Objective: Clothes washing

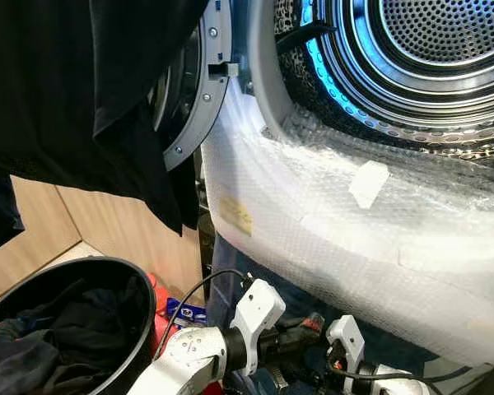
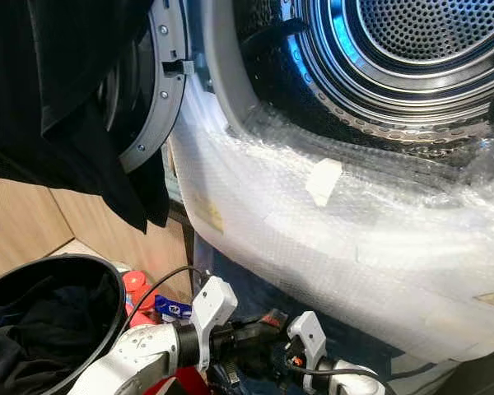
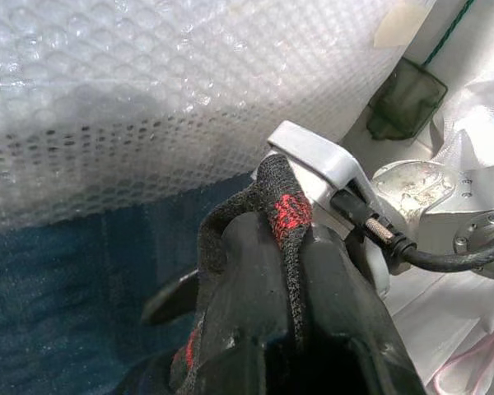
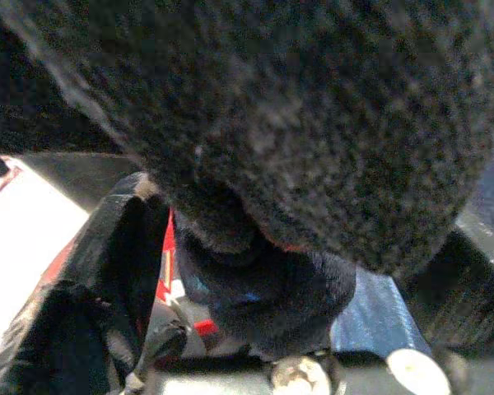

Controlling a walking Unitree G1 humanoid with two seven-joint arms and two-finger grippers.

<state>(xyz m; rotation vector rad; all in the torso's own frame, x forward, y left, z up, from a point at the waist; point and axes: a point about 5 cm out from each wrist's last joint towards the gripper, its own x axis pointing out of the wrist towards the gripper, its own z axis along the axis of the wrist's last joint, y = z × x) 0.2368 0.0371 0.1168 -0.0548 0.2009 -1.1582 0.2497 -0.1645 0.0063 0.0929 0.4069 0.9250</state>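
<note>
The washing machine's steel drum (image 1: 428, 49) stands open and lit blue, and its round door (image 1: 199, 90) is swung to the left. A black garment (image 1: 90, 90) hangs over that door. Low down in front of the machine my left gripper (image 3: 284, 243) is shut on a black knitted cloth with a red patch (image 3: 284, 206). My right gripper (image 1: 323, 352) meets it there, close against the same dark knit (image 4: 313, 123), which covers most of the right wrist view. A black basket (image 1: 107, 276) at the lower left holds dark clothes (image 1: 58, 337).
Bubble wrap (image 1: 337, 222) covers the machine's front lip and panel just above both grippers. A wooden panel (image 1: 41, 230) stands behind the basket. Red bottles (image 2: 138, 296) sit on the floor between the basket and the machine.
</note>
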